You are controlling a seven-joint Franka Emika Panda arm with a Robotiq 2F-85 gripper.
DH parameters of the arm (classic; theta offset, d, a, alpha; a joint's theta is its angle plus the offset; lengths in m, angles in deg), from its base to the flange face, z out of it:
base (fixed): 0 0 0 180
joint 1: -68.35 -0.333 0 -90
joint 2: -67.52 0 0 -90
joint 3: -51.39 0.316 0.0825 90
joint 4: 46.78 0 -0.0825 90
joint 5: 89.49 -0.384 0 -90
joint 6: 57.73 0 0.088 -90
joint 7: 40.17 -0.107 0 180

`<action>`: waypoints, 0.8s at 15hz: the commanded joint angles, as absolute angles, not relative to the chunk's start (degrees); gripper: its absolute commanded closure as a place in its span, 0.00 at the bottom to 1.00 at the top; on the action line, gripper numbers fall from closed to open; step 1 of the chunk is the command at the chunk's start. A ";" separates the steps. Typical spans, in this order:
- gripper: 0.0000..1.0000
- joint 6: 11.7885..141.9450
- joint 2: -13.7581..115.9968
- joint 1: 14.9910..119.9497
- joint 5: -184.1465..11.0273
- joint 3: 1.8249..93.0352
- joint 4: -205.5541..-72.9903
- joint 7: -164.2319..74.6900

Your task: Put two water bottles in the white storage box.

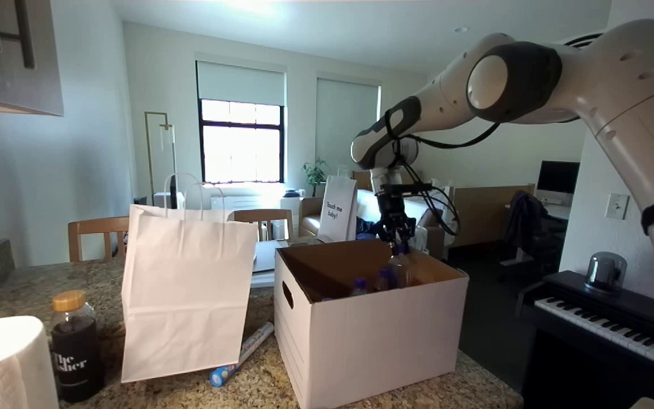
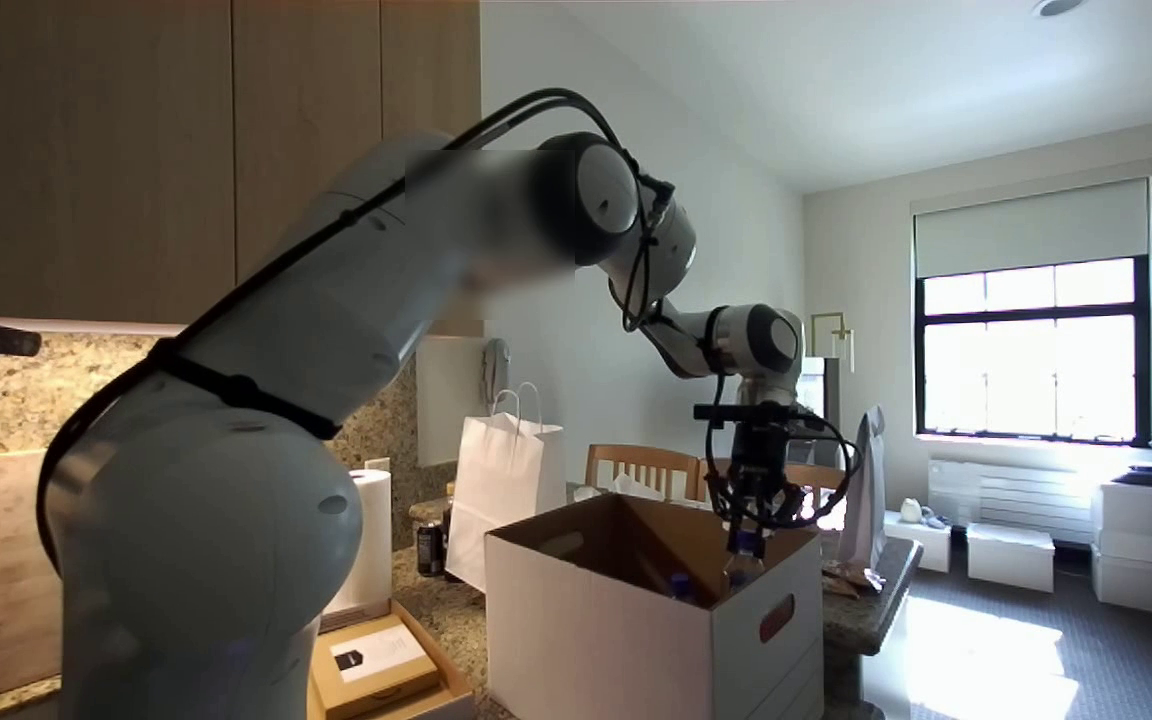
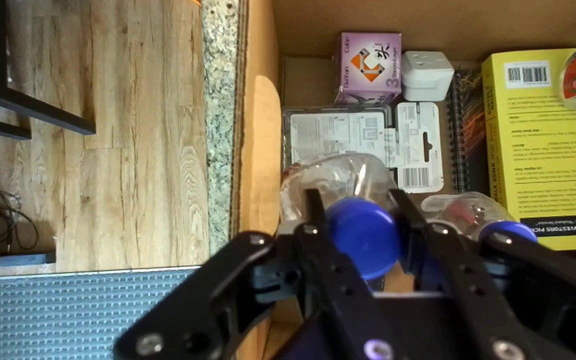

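The white storage box point(image 1: 378, 346) stands on the granite counter, open at the top; it also shows in an exterior view point(image 2: 596, 640) and its cardboard edge in the wrist view point(image 3: 257, 165). My gripper point(image 1: 398, 241) points down over the box, also seen in an exterior view point(image 2: 746, 520). Its fingers point(image 3: 357, 197) are shut on the blue cap of a clear water bottle point(image 3: 365, 237). That bottle point(image 1: 401, 271) is roughly upright, its top above the rim; its base is hidden. Other blue-capped bottles point(image 1: 359, 284) are lower inside the box; one shows beside my right finger point(image 3: 508, 230).
In the box lie a purple carton point(image 3: 369, 67), a white adapter point(image 3: 427, 75), a yellow book point(image 3: 533, 145) and packaged items. A tall white paper bag point(image 1: 188, 289), a tube point(image 1: 242, 355), a dark bottle point(image 1: 77, 346) and a paper roll point(image 1: 9, 363) stand or lie alongside.
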State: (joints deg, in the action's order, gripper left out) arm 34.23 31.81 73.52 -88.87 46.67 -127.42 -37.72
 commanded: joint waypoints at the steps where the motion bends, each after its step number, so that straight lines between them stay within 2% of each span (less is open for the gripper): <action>1: 0.86 41.00 36.32 72.33 -91.75 48.16 -137.34 -43.26; 8: 0.86 61.51 41.19 68.07 -101.19 49.60 -157.45 -57.04; 12: 0.86 67.61 45.82 66.49 -99.97 48.89 -164.46 -61.09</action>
State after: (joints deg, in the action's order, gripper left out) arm 62.18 40.67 67.29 -99.36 49.43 -156.29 -58.56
